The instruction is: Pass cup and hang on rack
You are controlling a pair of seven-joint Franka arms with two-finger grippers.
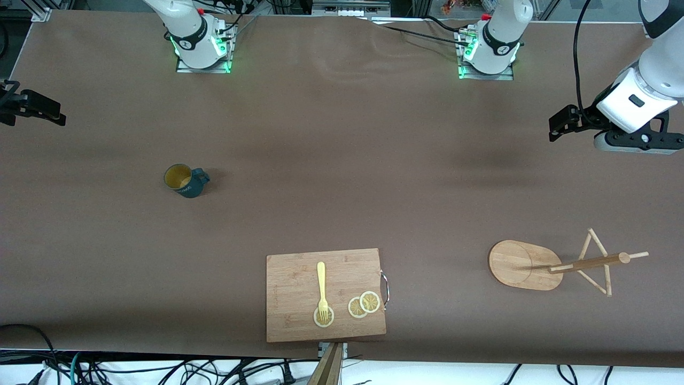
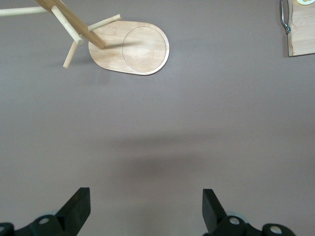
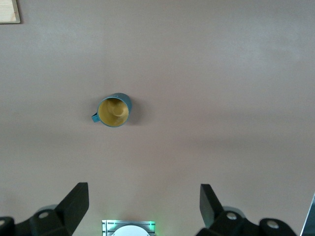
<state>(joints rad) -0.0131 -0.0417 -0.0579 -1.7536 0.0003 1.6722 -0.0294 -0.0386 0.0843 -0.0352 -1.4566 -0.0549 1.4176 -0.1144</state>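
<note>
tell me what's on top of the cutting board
On the cutting board lie a yellow fork and three lemon slices. The fork's tines rest on one slice, hiding part of it; the other two overlap each other near the board's metal handle.

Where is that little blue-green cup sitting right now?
The cup stands upright on the bare table toward the right arm's end, farther from the front camera than the cutting board, with nothing touching it.

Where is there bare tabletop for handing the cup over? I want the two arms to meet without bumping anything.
The widest bare stretch lies between the small dark teal mug and the light wooden mug stand, farther from the front camera than the rectangular wooden cutting board. The board itself is crowded: yellow fork, lemon slices. Both open claws, left and right, hang over the table's ends.
</note>
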